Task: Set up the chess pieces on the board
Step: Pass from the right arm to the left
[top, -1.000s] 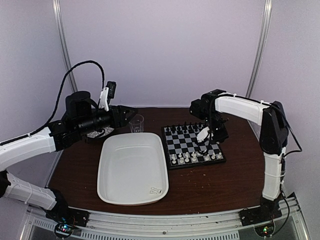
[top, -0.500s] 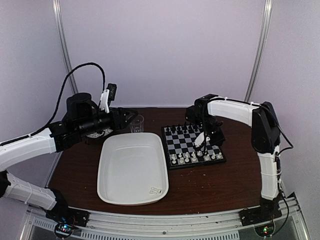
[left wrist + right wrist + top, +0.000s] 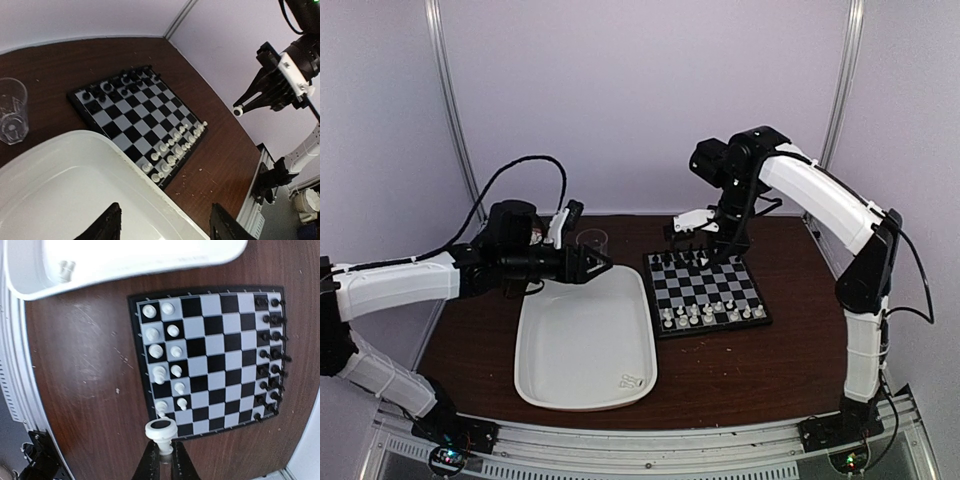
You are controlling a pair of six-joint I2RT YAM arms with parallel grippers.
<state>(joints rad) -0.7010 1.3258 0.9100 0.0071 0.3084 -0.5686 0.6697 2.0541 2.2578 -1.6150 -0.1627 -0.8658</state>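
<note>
I see R gripper pinching a white chessman, raised by the board at its 12 o'clock edge. More white chessmen sit on its 6 o'clock rows. L gripper spread, empty, above tray.

Board: small square of black and pale checks, flat on the surface, right of centre. White chess pieces stand upright in two rows along its lower edge. One held piece is pinched in the right hand, raised over the board. Two stray pieces lie in the white tray's lower right corner.
</note>
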